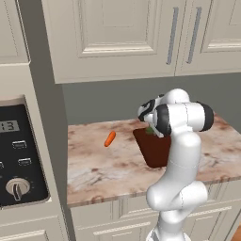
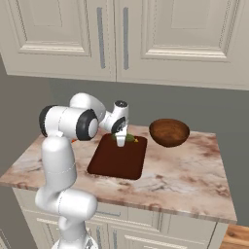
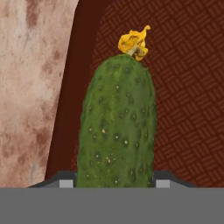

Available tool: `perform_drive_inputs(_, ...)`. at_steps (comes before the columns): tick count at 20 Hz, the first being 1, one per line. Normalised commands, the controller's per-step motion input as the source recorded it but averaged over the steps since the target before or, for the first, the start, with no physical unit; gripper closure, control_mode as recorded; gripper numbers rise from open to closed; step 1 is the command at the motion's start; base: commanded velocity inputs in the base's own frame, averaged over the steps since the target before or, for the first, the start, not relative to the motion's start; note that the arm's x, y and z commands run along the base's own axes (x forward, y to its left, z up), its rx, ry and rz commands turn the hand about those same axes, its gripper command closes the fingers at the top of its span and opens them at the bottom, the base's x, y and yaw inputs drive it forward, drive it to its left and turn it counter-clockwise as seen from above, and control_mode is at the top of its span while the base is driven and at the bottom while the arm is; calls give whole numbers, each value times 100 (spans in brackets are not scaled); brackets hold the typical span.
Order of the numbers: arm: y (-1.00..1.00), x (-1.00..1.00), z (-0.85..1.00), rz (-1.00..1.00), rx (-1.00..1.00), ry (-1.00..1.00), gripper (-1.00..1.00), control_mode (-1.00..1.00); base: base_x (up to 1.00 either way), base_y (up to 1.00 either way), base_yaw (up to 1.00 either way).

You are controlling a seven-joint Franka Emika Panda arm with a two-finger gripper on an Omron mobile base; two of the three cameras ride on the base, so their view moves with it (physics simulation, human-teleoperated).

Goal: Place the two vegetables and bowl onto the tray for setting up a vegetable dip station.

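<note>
A white robot arm reaches over a marbled stone kitchen counter (image 2: 185,170) below cream cabinets (image 2: 170,34). Its gripper (image 2: 120,141) hangs above the far edge of a dark reddish-brown tray (image 2: 116,163), which lies at the middle of the counter in the right base view.

In the hand view, a dark green, bumpy cucumber (image 3: 117,127) with a withered yellow blossom (image 3: 133,41) at its 12 o'clock end sits between the two finger tips (image 3: 65,181), one at each side of its lower end. The pincer appears closed on the cucumber, above the tray's woven-textured floor near its raised rim.

A round wooden bowl (image 2: 169,132) stands on the counter at about 2 o'clock from the tray, apart from it. A small orange carrot (image 1: 109,138) lies on the counter at 9 o'clock from the tray in the left base view.

The cucumber looks light, firm and rounded, so it could roll once set down; gripping across its middle seems safest. The carrot likewise, across its thicker half. The bowl is stiff; its rim is the likely hold.
</note>
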Motion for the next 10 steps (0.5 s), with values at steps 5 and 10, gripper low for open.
perform_drive_inputs(5,0,2,0,0,0,0,100,-100,0,0,0)
perform_drive_inputs(10,0,0,0,0,0,0,-100,-100,0,0,0)
